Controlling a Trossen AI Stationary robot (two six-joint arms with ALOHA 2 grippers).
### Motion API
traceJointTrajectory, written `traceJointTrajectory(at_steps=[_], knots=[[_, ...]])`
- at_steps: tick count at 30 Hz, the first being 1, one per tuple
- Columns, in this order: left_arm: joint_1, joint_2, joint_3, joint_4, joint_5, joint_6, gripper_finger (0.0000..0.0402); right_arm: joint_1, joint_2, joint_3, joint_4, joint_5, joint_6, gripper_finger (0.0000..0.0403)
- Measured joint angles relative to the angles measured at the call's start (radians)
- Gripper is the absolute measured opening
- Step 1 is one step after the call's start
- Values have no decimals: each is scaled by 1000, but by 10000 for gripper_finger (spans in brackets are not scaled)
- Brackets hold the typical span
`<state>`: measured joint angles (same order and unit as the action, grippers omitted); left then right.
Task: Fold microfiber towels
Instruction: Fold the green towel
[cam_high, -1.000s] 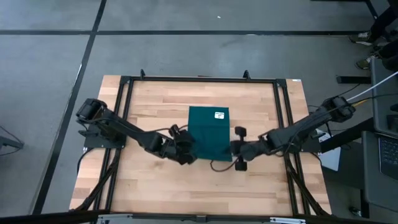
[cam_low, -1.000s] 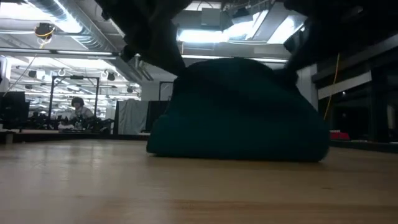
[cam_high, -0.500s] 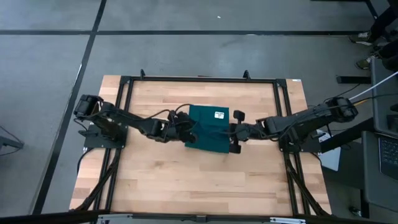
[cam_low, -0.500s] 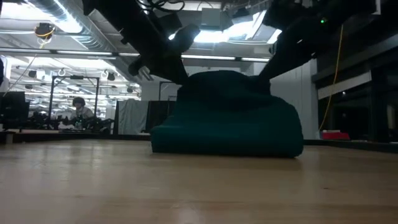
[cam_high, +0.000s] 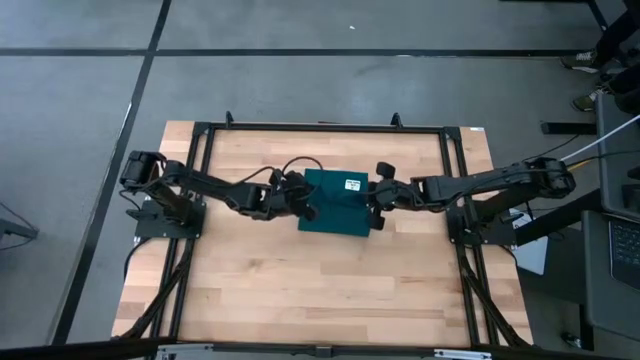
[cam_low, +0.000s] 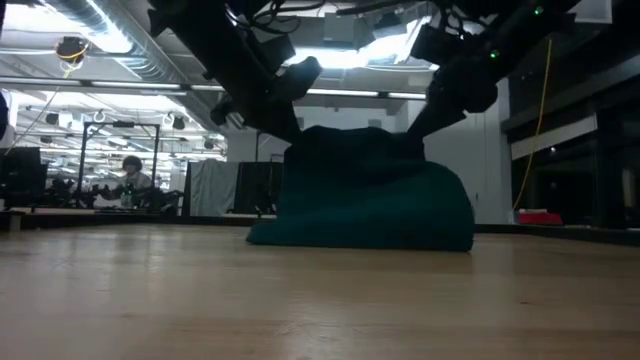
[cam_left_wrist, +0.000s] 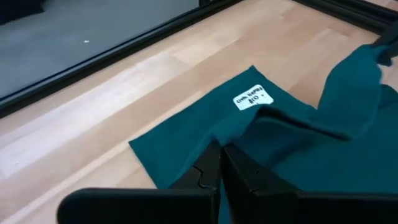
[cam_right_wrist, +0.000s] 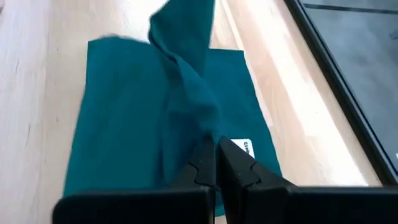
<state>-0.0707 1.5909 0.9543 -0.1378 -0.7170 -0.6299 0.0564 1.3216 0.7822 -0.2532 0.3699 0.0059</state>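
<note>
Dark teal microfiber towel (cam_high: 335, 200) on the wooden table (cam_high: 250, 290), toward the far middle of the surface, white label (cam_high: 352, 183) up near the far edge. Lower layer flat on the wood; near edge lifted and carried over it, a humped fold in the low view (cam_low: 365, 195), not yet laid down.

Left gripper (cam_high: 300, 203) at the towel's left side, fingers (cam_left_wrist: 211, 169) pinched tight on a corner of cloth. Right gripper (cam_high: 378, 205) at the right side, fingers (cam_right_wrist: 208, 163) likewise clamped on the opposite corner, fabric rising in a twisted ridge beyond them.

Possible trouble from here, as judgement only:
- Uneven travel of the two corners, giving a skewed fold with edges not matched to the far edge.
- Twisted ridge near the right grip pressed flat as a crease or bunched lump if released without smoothing tension.
- Soft cloth slipping from one pinch, dropping half the fold short.
- Drag on the lower layer, shifting the whole towel across the smooth wood.
- Label buried or folded askew, a minor matter.

Arm pose: both arms stretched inward from their bases at the table's left and right sides, low and nearly level, forearms angled toward the centre, wrists tipped down over the cloth, roughly mirrored.
</note>
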Motion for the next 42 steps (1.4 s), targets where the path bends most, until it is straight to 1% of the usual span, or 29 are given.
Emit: traceJointTrajectory(at_steps=[4, 7, 11, 16, 20, 26, 30, 34, 38, 40, 42], knots=[[15, 0, 0, 0, 0, 6, 2, -28, 0, -1, 19, -4, -25, 3], [23, 0, 0, 0, -2, 8, 2, -51, 0, -22, 64, -4, -44, 3], [27, 0, 0, -4, -6, 8, 2, -85, 0, -64, 118, -46, -50, 3], [32, 0, -1, -28, -27, -3, 2, -110, 0, -98, 173, -57, -73, 6], [59, 0, -1, -22, -25, 4, 2, -144, 0, -103, 206, -49, -85, 31], [76, 0, -1, 81, -39, 110, 6, -195, 0, -103, 214, -45, -80, 84], [102, 0, -1, 90, -17, 119, 12, -210, 0, -103, 207, -45, -74, 107], [116, 0, -1, 90, -9, 123, 9, -211, 0, -103, 183, -38, -69, 120], [156, 4, -1, 88, 111, 124, 4, -195, 0, -103, 179, -45, -37, 121], [163, 7, -2, 78, 110, 119, 4, -180, 0, -103, 179, -45, -28, 116], [156, 7, -2, 106, 92, 119, 7, -168, 0, -103, 179, -46, -16, 108]])
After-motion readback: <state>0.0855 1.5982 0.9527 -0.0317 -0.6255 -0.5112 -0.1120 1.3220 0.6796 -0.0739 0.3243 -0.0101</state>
